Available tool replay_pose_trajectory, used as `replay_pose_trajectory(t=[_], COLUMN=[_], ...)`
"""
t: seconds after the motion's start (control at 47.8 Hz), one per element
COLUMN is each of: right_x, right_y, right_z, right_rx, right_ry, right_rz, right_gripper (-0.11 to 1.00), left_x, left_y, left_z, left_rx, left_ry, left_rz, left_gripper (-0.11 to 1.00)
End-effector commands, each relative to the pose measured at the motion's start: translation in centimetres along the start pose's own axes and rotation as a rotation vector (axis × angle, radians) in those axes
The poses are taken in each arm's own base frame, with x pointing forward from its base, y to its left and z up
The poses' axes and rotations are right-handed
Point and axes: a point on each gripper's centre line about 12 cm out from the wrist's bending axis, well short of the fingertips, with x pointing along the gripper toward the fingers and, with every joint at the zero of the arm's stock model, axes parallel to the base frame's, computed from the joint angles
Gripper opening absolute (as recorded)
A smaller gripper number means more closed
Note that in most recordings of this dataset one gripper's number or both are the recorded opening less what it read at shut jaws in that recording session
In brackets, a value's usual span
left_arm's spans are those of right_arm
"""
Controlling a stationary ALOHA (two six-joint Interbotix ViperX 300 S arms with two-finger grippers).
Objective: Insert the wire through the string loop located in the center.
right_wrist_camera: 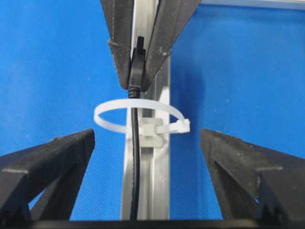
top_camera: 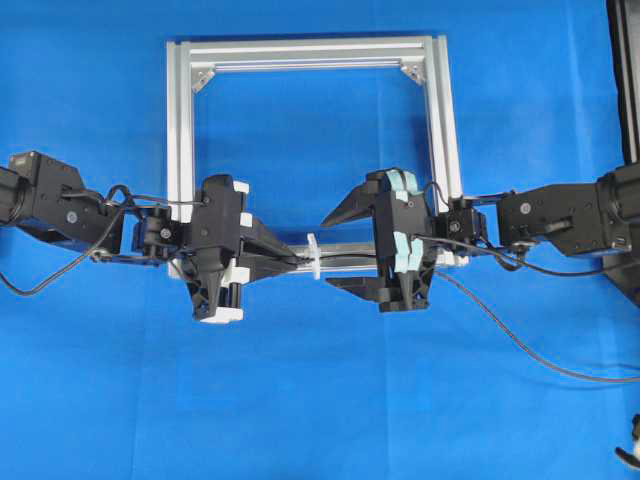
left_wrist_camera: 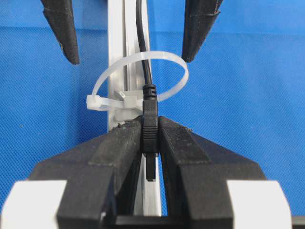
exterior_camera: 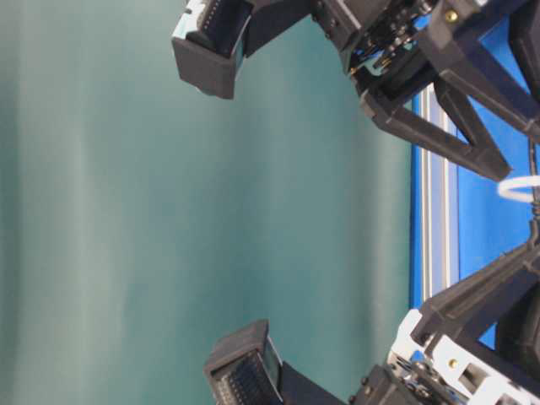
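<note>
The white string loop [top_camera: 314, 258] stands upright on the front bar of the silver frame [top_camera: 181, 120]. My left gripper [top_camera: 297, 256] is shut on the wire's dark connector plug [left_wrist_camera: 150, 125] just on its side of the loop [left_wrist_camera: 138, 78]. The black wire [left_wrist_camera: 143, 43] runs from the plug through the loop and along the bar. My right gripper [top_camera: 337, 248] is open, one finger on each side of the bar, close to the loop [right_wrist_camera: 138, 117]. In the right wrist view the wire [right_wrist_camera: 135, 167] passes between its fingers [right_wrist_camera: 52, 162] untouched. The wire trails off to the right [top_camera: 520, 340].
The square aluminium frame lies flat on the blue mat [top_camera: 320, 400], with corner brackets at its back corners [top_camera: 205, 78]. A black stand [top_camera: 625, 80] rises at the right edge. A small dark object [top_camera: 630, 445] lies at the bottom right corner.
</note>
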Motion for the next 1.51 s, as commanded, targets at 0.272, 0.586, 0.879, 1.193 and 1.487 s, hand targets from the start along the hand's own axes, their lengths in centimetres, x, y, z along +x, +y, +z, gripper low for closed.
replay_pose_trajectory(t=[0.272,0.586,0.879,1.193,1.487], right_x=[-0.3,-0.3,-0.3,-0.4,-0.5], right_y=[0.2,0.2,0.2,0.4,0.4], right_z=[0.9,0.9,0.9,1.2,1.6], right_rx=[0.000,-0.004,-0.006,-0.007,0.001], right_ry=[-0.035,-0.035,-0.033,-0.039,-0.051], right_rz=[0.005,0.007,0.006,0.010,0.011], right_gripper=[0.97,0.97,0.97,0.97,0.97], left_x=[-4.7,-9.9,-13.6,-15.3,-15.5], left_y=[-0.1,-0.8,-0.6,0.0,0.3], left_z=[0.0,-3.0,-4.7,-5.5,-5.5], left_rx=[0.004,0.025,0.031,0.025,0.032], left_ry=[-0.022,0.016,0.007,0.045,0.052], left_rz=[-0.012,-0.046,-0.061,-0.047,-0.039], left_gripper=[0.09,0.09,0.09,0.09,0.09])
